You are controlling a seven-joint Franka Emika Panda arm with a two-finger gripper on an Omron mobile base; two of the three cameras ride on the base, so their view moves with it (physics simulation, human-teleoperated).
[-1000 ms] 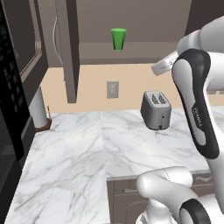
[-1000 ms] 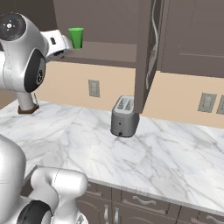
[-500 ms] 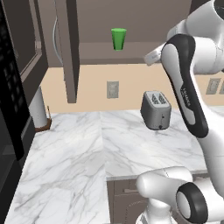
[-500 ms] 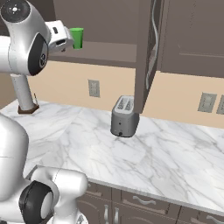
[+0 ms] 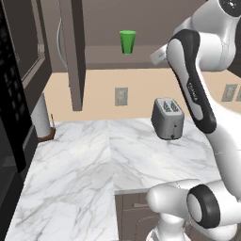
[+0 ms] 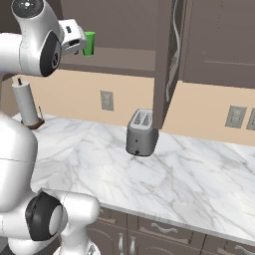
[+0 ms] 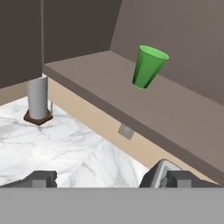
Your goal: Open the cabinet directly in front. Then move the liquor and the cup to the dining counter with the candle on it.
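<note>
**Claw up by the shelf, cup not grabbed yet**

The cabinet [image 5: 70, 52] is open, w/ both doors swung out. The cup [image 5: 127, 42] stands upright on the bottom shelf [image 7: 175, 118] inside, all by itself. Nothing touches it.

The claw [image 7: 109, 179] is spread wide & holds nothing. In the hand view its two dark tips sit far apart at the bottom, w/ the cup up ahead & a bit to the right. In the right base view the claw end [image 6: 74, 37] is just beside the cup [image 6: 89, 43], on its left.

Vs. a sec ago: the arm has swung up & in toward the shelf, so the white hand sits higher & nearer the cup now. The cup hasn't moved. The claw stayed spread the whole time.

Down on the marble surface [image 5: 89, 164] are a grey toaster [image 5: 168, 117] & a paper towel roll [image 5: 40, 117] on its stand, same spots as before.
</note>
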